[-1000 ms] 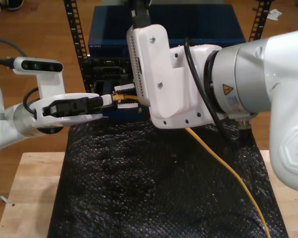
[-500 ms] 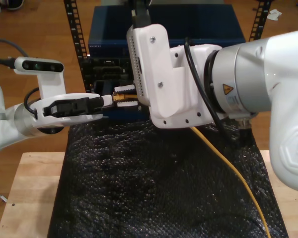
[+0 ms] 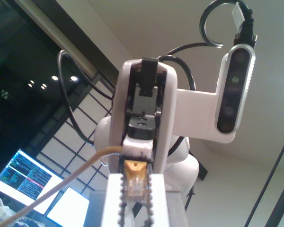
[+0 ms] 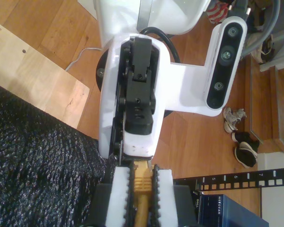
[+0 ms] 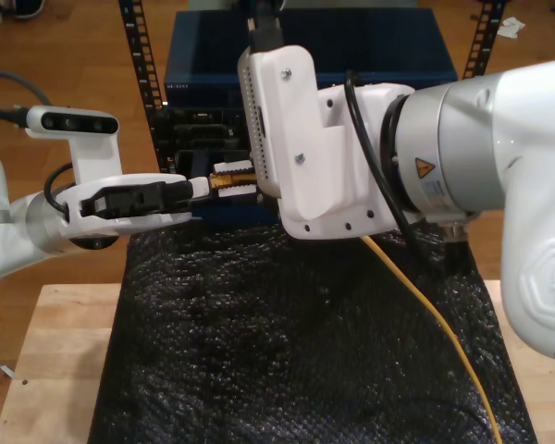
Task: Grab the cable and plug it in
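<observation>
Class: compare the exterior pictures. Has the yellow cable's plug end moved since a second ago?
No. The plug end has stayed in the same spot, in front of the black equipment panel.

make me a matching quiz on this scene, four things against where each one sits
1. yellow-orange network cable
2. black bubbly mat
3. dark blue metal box
4. light wooden table

a. covers the table's middle
b. bare at the exterior view's lower corners
c. trails across the mat toward the exterior view's lower right
d. at the exterior view's top, behind the mat

Pairs: 1-c, 2-a, 3-d, 4-b
</observation>
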`<state>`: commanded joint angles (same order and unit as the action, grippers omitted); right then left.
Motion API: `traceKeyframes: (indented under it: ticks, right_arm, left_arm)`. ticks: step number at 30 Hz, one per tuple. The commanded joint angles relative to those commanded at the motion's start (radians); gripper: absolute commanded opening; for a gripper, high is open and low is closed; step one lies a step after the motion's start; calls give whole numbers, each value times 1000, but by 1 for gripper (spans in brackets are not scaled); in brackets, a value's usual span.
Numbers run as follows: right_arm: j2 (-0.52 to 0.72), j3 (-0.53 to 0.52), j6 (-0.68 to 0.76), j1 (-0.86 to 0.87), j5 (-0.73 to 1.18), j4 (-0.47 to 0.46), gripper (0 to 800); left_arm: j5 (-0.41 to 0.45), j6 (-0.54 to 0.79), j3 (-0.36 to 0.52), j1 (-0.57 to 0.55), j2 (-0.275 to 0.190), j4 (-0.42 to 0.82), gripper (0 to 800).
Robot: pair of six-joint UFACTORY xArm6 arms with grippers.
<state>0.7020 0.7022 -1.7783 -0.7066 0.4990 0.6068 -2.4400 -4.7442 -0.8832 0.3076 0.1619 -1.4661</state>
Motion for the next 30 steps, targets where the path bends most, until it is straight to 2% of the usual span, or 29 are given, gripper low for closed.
traceKeyframes:
  ticks: [3,4,7,14,17,21,26,27,30]
  right_arm:
    - [0,-6,0,0,0,0,14]
    - [0,-8,0,0,0,0,11]
    - [0,-8,0,0,0,0,4]
    - [0,-8,0,0,0,0,1]
    - [0,-8,0,0,0,0,1]
    - [0,-6,0,0,0,2,1]
    - [0,-3,3,0,0,3,1]
    - [-2,-2,11,0,0,3,1]
    - [-5,6,44,2,0,2,0]
  left_arm:
    - [0,0,0,0,0,0,39]
    - [0,0,0,0,0,0,75]
    - [0,-8,0,0,2,2,309]
    - [2,-14,0,0,2,0,382]
    - [9,-14,0,0,2,0,505]
    - [14,-14,0,0,0,0,582]
    - [23,-9,2,0,-2,-2,743]
    - [26,-6,2,0,-2,-2,766]
    - [34,-6,2,2,-5,-2,769]
